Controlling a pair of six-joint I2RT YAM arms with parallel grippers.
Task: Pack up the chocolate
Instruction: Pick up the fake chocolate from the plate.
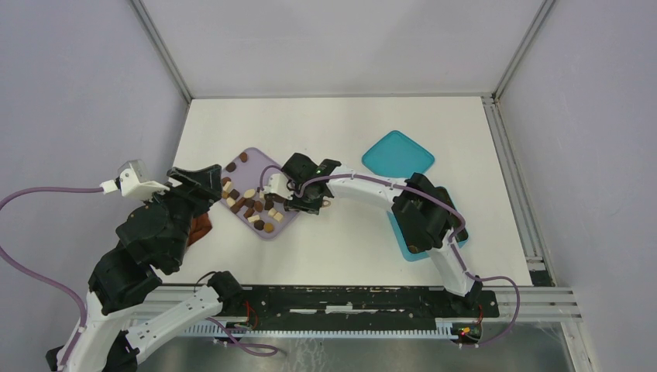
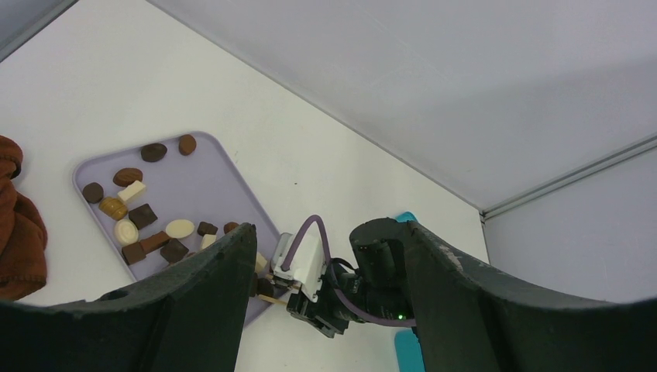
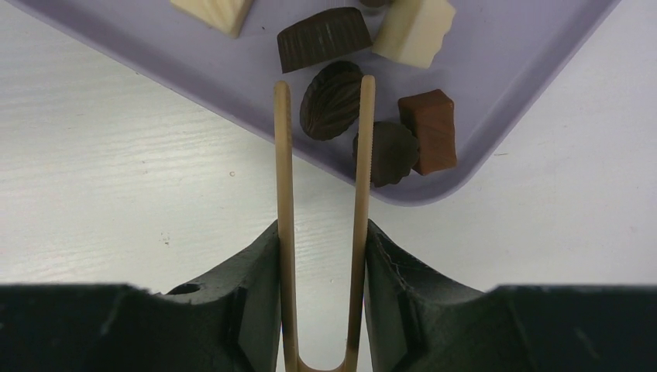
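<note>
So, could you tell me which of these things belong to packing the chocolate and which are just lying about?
For the job: chocolates, purple tray, tongs in the right gripper, teal box, probably the teal lid.
Lying about: brown cloth.

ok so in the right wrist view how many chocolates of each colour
dark pieces: 3
cream pieces: 2
mid brown piece: 1
total: 6
A dark sliver cut off by the top edge is too little to identify, so it is left out.
</note>
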